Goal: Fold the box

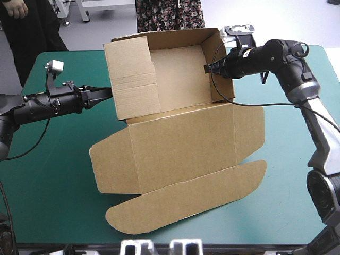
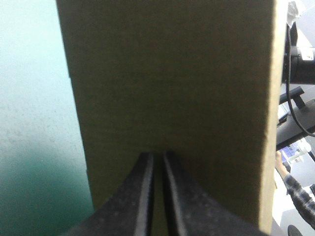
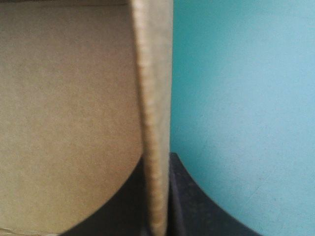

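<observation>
The brown box [image 1: 180, 143] is being supported by the teal-green worktop [image 1: 53, 175], far walls raised, lid flat. Its right wall is being clamped by the right pincer [image 1: 206, 68]. Its left wall is being touched by the left pincer [image 1: 110, 92], fingers practically together.

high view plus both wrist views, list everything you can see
box: one, brown, mid-table; tray part with raised walls at the far side, lid flat toward the near edge
table: one, teal-green cover, under the box
left gripper: one, black, shut, tips against the outside of the box's left wall
right gripper: one, black, shut on the box's right wall, the board's edge between its fingers
</observation>
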Available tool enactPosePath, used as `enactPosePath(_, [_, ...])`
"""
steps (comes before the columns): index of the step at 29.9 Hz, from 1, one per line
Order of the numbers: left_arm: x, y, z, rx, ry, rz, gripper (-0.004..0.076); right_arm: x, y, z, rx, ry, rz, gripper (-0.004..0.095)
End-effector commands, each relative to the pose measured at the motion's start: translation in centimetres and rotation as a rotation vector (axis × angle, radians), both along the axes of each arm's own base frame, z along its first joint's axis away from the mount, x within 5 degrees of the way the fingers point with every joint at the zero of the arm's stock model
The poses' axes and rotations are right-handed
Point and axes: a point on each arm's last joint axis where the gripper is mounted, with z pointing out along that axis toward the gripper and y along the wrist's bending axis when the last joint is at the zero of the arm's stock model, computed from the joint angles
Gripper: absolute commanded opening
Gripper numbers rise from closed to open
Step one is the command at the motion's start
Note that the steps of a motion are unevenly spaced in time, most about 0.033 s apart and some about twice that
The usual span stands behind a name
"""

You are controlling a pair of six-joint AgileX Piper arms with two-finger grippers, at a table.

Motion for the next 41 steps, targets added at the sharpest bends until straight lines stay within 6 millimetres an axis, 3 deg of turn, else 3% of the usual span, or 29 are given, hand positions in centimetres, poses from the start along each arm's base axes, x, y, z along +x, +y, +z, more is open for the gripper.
enactPosePath(1, [-1.4, -0.9, 2.5, -0.072, -0.08, -0.086, 0.0157, -0.9, 0.0, 2.7, 0.081, -0.109, -0.017, -0.0014])
enactPosePath(4, [-1.5, -0.9, 2.6, -0.086, -0.085, -0.085, 0.029, -0.7, 0.0, 2.4, 0.069, -0.102, -0.018, -0.0014])
enactPosePath(6, [-1.5, -0.9, 2.6, -0.086, -0.085, -0.085, 0.0328, -0.6, 0.1, 2.3, 0.076, -0.099, -0.017, -0.0014])
enactPosePath(21, [-1.6, -1.0, 3.0, -0.116, -0.095, -0.078, 0.0329, -0.3, 0.3, 2.2, 0.091, -0.1, -0.018, -0.0014])
enactPosePath(36, [-0.4, 0.3, 1.0, 0.081, 0.028, 0.114, 0.0314, -2.2, 4.9, 1.9, 0.038, -0.104, 0.081, -0.0008])
enactPosePath(41, [0.1, -0.5, 0.2, 0.177, 0.06, 0.171, 0.0314, -2.9, 6.1, 1.8, 0.02, -0.093, 0.076, -0.0008])
